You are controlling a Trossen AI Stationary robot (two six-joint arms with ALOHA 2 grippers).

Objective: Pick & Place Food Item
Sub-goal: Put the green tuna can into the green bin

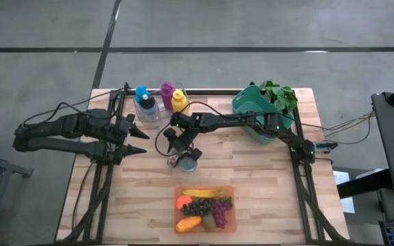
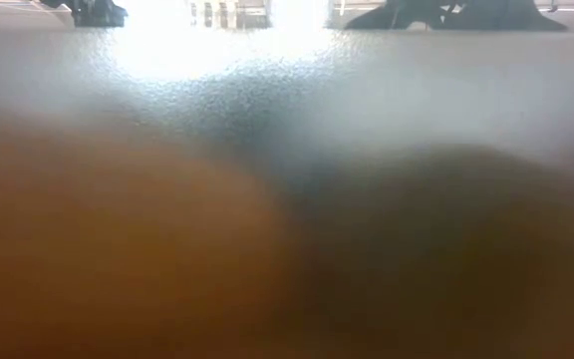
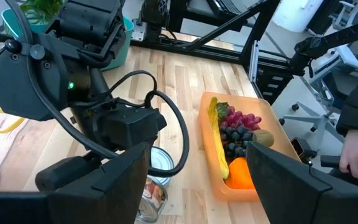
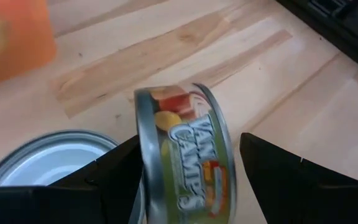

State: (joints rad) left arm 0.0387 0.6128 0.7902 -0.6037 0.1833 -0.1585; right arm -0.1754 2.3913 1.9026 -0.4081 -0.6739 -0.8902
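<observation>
The right claw (image 1: pixel 180 154) is down in the middle of the worktop (image 1: pixel 265 191), and a small food can (image 4: pixel 182 158) stands on its edge between its fingers, which are not yet closed on it, right beside another can (image 4: pixel 48 158) lying flat. To do this well, the arm should probably close its fingers, then lift straight up and slowly, so the tilted can does not slip or bump the flat one. The left claw (image 1: pixel 137 140) waits nearby with its fingers apart, holding nothing.

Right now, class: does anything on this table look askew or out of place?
Yes. A labelled can stands tilted on its edge between the right gripper fingers, beside another can lying flat. The low view is blocked by something blurred and orange.
</observation>
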